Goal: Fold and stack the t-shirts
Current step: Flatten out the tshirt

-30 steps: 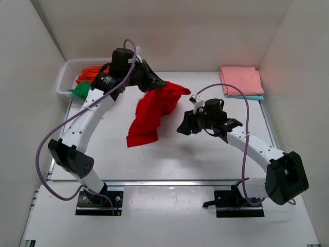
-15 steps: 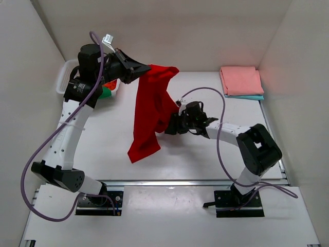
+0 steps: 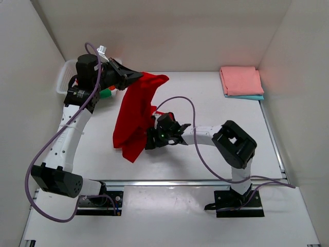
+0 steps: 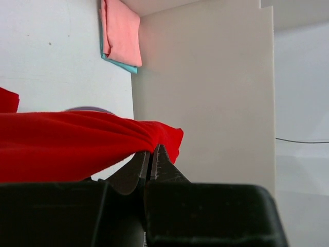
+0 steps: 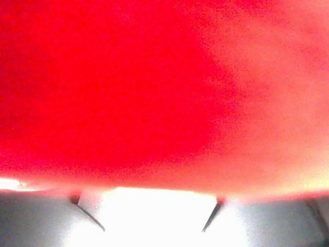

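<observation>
– What is counted, from the left?

– One white plastic lattice basket point(image 3: 61, 85) is seen at the far left corner of the table point(image 3: 205, 103), largely hidden behind the raised left arm. One green cloth t-shirt point(image 3: 105, 94) is made out in it. Whether more lie there cannot be told.

– And the shirt being handled?

– One bright red cloth t-shirt point(image 3: 133, 116) is held up by its top edge. It is pinched between the left fingers point(image 4: 139, 167), which are clenched tight on a fold of it. The cloth hangs down and forward from there, its lower end near the table in front of the left arm.

– How are the right fingers placed?

– The right fingers point(image 3: 152, 140) are brought low against the hanging shirt's right side. In the right wrist view two tips are seen spread apart, with blurred red cloth filling the view beyond them. Nothing is shown gripped; whether the cloth is touched cannot be told.

– What is found at the far right?

– Two folded shirts are stacked by the right wall: one salmon pink t-shirt point(image 3: 241, 80) on top of one light blue t-shirt point(image 3: 247, 96), of which only the edge is shown.
</observation>
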Controlling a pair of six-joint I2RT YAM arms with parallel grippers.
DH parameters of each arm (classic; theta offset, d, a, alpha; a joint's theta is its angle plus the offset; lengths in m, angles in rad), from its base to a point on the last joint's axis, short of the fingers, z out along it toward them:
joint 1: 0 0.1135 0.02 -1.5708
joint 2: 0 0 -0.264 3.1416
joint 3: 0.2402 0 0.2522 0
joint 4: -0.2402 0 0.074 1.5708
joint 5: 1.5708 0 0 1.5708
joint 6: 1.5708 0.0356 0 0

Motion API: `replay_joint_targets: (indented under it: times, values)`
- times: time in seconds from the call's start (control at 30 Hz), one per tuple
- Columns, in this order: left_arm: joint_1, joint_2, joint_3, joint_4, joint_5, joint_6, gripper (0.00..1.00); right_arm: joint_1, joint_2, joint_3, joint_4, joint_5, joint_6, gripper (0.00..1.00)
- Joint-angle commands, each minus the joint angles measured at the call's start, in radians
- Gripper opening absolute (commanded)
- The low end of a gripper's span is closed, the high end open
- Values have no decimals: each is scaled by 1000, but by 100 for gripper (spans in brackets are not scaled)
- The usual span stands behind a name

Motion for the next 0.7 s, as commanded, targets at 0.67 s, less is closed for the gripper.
replay_joint_targets:
  times: [0.67]
  values:
    - [90,-144,-84,121,56,-41,0,96,525,673,-739,561,19,51]
